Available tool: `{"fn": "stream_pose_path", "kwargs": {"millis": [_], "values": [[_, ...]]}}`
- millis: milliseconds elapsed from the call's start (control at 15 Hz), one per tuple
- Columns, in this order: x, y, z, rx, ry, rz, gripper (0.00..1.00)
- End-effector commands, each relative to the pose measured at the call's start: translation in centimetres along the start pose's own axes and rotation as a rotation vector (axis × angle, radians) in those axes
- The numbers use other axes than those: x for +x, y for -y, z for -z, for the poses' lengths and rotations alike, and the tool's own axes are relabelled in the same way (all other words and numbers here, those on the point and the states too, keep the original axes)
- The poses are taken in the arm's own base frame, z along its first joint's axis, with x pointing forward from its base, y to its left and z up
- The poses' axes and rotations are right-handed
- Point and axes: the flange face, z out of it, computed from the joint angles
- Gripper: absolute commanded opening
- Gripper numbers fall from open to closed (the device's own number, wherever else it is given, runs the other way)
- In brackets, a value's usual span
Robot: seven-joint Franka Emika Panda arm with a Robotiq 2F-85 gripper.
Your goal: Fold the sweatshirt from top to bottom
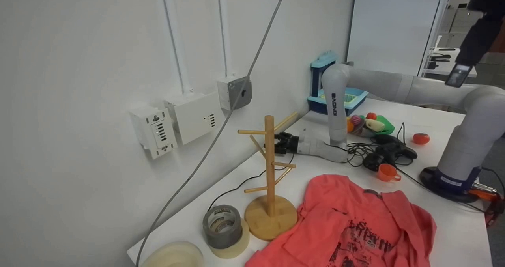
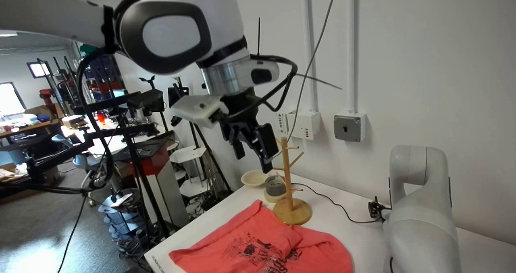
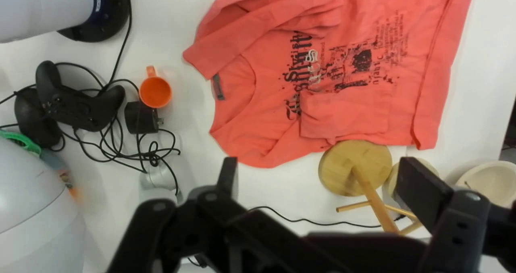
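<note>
The coral-red sweatshirt [image 3: 278, 107] lies front up on the white table, with dark lettering across its chest. In the wrist view its collar faces left and its hem right, and both sleeves are folded inward over the body. It also shows in both exterior views, as sweatshirt [image 1: 355, 219] and sweatshirt [image 2: 258, 244], cut off by the lower edge. My gripper [image 3: 319, 162] is open, its jaws wide apart with nothing between them. In an exterior view the gripper [image 2: 253, 162] hangs well above the table, apart from the fabric. One of its fingers [image 1: 459, 74] enters another exterior view at top right.
A wooden mug tree [image 1: 270, 172] stands against the garment's side, beside tape rolls [image 1: 223, 227] and a pale bowl [image 3: 489, 182]. Past the collar are an orange cup [image 3: 155, 91], a game controller [image 3: 76, 101] with tangled cables, and a second, grey-white arm [image 1: 465, 140].
</note>
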Motion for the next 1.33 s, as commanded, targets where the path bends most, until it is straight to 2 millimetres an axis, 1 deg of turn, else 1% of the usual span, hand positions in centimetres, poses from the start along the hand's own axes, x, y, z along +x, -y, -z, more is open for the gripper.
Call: {"fn": "stream_pose_path", "kwargs": {"millis": [0, 133, 267, 333, 400, 467, 667, 733, 933, 1000, 1267], "values": [[-1.8, 0.0, -5.1, -0.053, 0.017, -0.051, 1.00], [-2.7, -0.5, -8.1, -0.069, 0.029, -0.078, 1.00], [-3.4, -1.3, -10.2, -0.079, 0.027, -0.122, 1.00], [-2.8, -0.5, -8.9, -0.055, 0.039, -0.086, 1.00], [-3.1, -0.9, -9.9, -0.058, 0.042, -0.100, 1.00], [-3.3, -1.0, -10.5, -0.059, 0.046, -0.107, 1.00], [-3.2, -1.0, -11.0, -0.058, 0.058, -0.098, 1.00], [-3.1, -1.3, -12.0, -0.074, 0.082, -0.098, 1.00], [-3.8, -2.7, -16.9, -0.068, 0.160, -0.121, 1.00], [-4.0, -3.2, -18.9, -0.063, 0.194, -0.134, 1.00], [-4.7, -5.7, -25.6, -0.069, 0.249, -0.198, 1.00]]}}
